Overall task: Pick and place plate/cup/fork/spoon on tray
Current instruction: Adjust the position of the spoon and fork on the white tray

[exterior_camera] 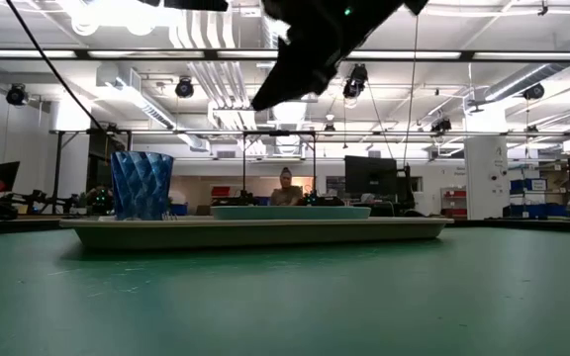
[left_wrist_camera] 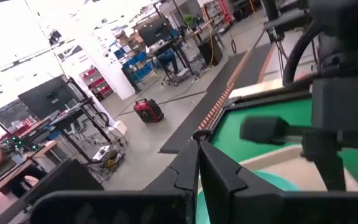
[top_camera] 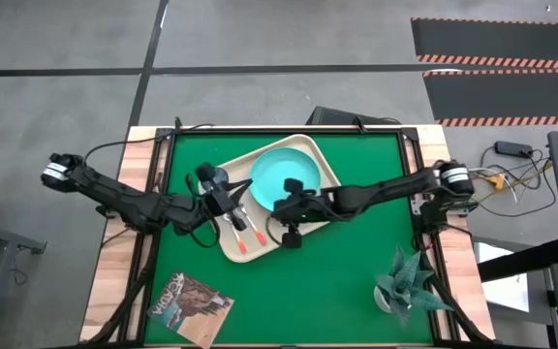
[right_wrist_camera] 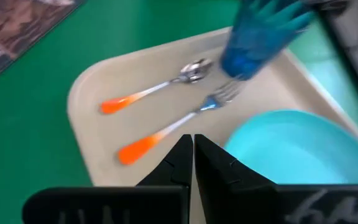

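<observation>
The beige tray [top_camera: 303,150] lies on the green mat. On it lie the turquoise plate [top_camera: 284,173], which also shows in the right wrist view [right_wrist_camera: 291,149], the spoon [right_wrist_camera: 166,84] and the fork [right_wrist_camera: 185,121], side by side with orange handles toward the tray's near corner. The blue cup [exterior_camera: 142,185] stands upright on the tray beside the plate, as the right wrist view [right_wrist_camera: 257,34] also shows. My left gripper [top_camera: 243,193] is shut and empty above the tray's left part. My right gripper [top_camera: 278,207] is shut and empty above the tray, near the plate's near edge.
A potted plant [top_camera: 405,281] stands at the table's near right. A magazine [top_camera: 194,305] lies at the near left corner. Bare green mat [top_camera: 347,257] stretches between them, in front of the tray.
</observation>
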